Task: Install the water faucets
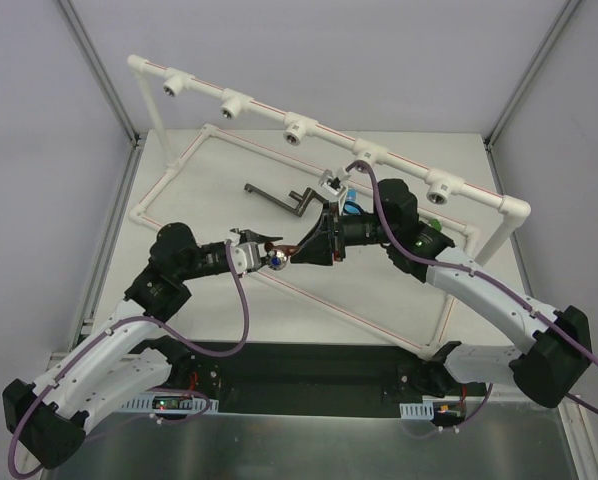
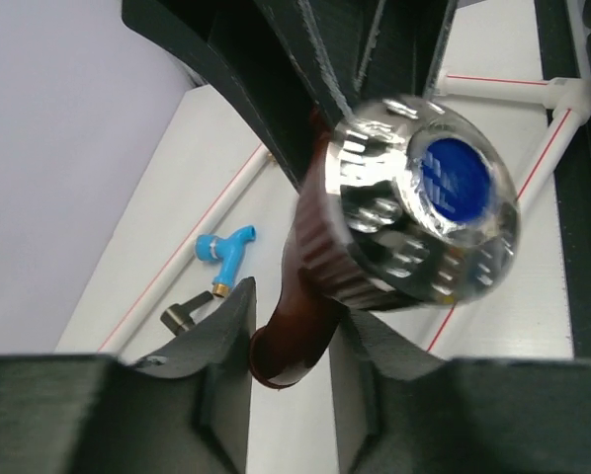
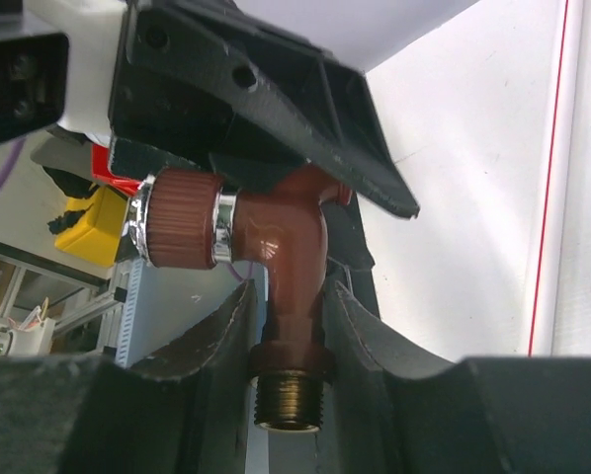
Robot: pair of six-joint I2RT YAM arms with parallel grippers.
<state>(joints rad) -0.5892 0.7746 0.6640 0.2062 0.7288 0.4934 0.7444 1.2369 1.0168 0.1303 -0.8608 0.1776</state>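
Note:
A red-brown water faucet (image 1: pixel 278 260) with a shiny blue-capped knob (image 2: pixel 424 197) hangs above the table between both arms. My left gripper (image 2: pixel 295 336) is shut on its curved spout (image 2: pixel 300 341), one finger on each side. My right gripper (image 3: pixel 291 336) is shut on its straight neck (image 3: pixel 295 247), just above the brass thread (image 3: pixel 288 400), which points toward the right wrist camera. In the top view the left gripper (image 1: pixel 262 256) and right gripper (image 1: pixel 304 252) meet nose to nose at this faucet. A blue faucet (image 2: pixel 226 249) lies on the table (image 1: pixel 350 206).
The white pipe frame (image 1: pixel 259 105) stands along the back with several metal-lined sockets (image 1: pixel 299 130); its lower rails (image 1: pixel 319 300) cross the table. A dark metal crank-shaped piece (image 1: pixel 279 197) lies near the blue faucet. Something green (image 1: pixel 434 236) shows beside the right arm.

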